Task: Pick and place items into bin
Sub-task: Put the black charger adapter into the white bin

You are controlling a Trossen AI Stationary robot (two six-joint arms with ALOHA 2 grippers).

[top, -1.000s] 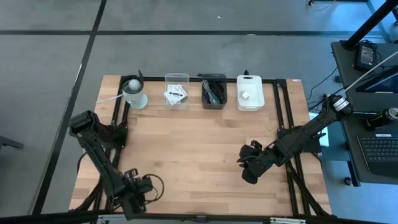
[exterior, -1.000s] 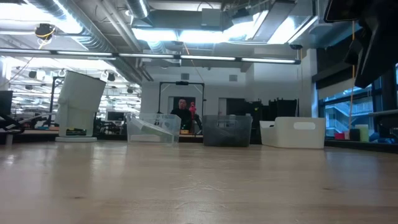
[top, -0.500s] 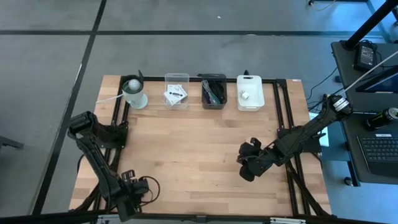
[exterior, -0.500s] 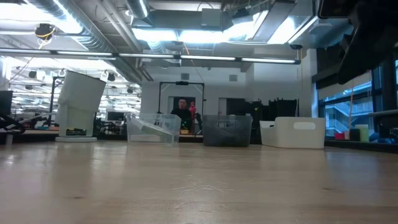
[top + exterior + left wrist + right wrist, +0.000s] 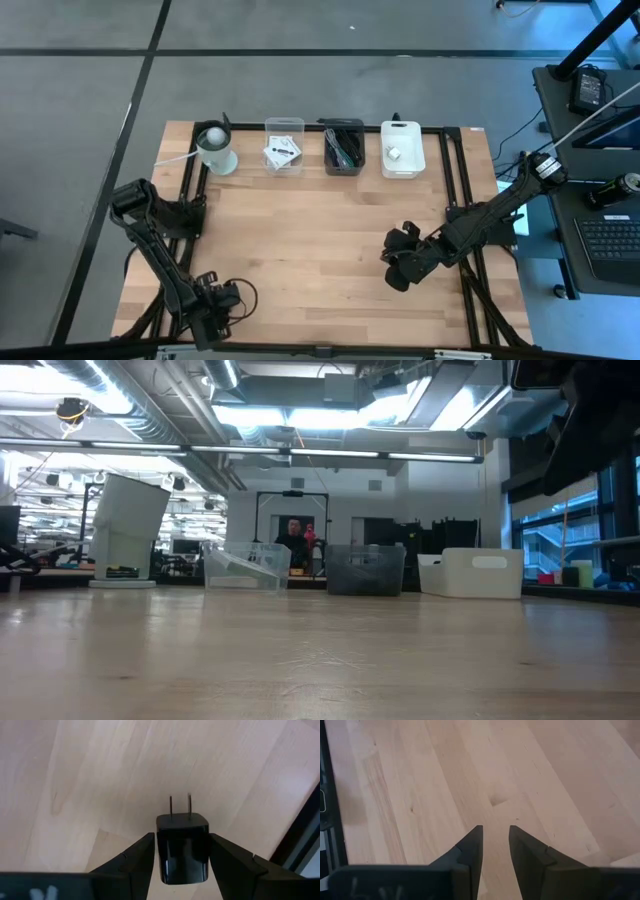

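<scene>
Now | black plug block [image 5: 183, 847] | between open left jaws

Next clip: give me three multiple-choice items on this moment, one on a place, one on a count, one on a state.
1. Where is the left gripper?
A. near table corner
B. over the bins
C. beside the cup

2. How many bins stand along the far edge?
A. one
B. three
C. five

3. What is between the left gripper's fingers?
A. a white card
B. nothing
C. a black plug

Answers:
1 A, the high view shows it low at the table's near left corner.
2 B, clear bin, dark bin, white bin.
3 C, the left wrist view shows the open fingers on either side of it.
</scene>
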